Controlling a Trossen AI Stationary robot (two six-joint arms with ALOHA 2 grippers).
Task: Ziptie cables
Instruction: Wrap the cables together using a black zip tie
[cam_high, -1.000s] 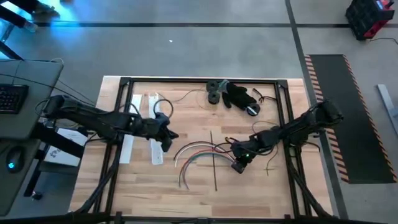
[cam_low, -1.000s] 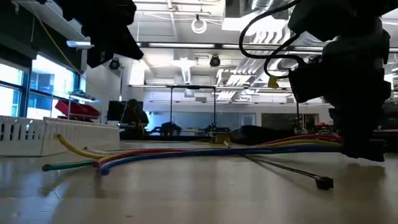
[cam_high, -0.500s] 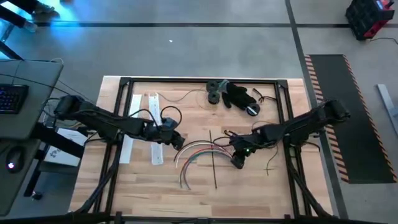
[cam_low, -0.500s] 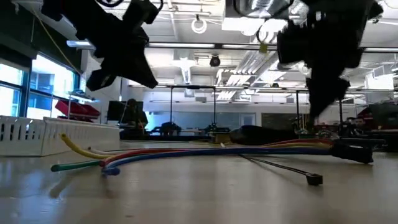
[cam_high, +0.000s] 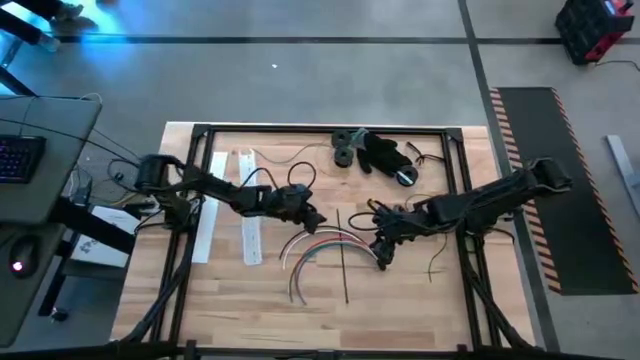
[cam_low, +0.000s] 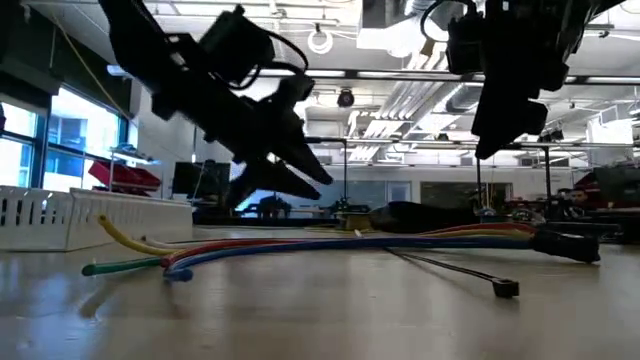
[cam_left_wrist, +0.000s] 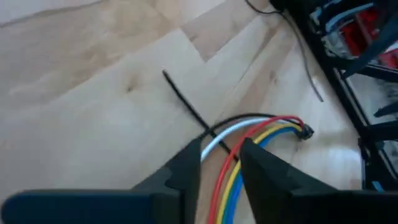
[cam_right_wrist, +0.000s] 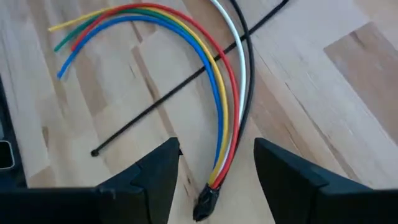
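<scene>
The cables (cam_high: 318, 245), a curved bundle of red, yellow, blue, green, white and black wires, lie flat on the wooden table (cam_high: 230, 300). Their joined end carries a small black connector (cam_right_wrist: 205, 200). A long black ziptie (cam_high: 344, 262) lies across them, its head (cam_low: 505, 288) toward the near edge. My left gripper (cam_left_wrist: 221, 146) hovers open above the bundle's far part, with the wires showing beyond the gap. My right gripper (cam_right_wrist: 216, 147) hangs open above the connector end. The low view shows both grippers clear of the cables (cam_low: 350, 240).
Two long white perforated strips (cam_high: 250, 215) lie at the table's left. A black lumpy heap (cam_high: 385, 155) with round black parts (cam_high: 345, 150) sits at the far edge. Thin loose wires (cam_high: 436, 262) lie at the right. A black frame (cam_high: 320, 129) borders the table.
My left gripper has swung from the white strips toward the table's right and now stands over the cables. My right gripper has risen from the table at the cables' connector end and shifted a little toward the far edge. The connector stays on the table.
</scene>
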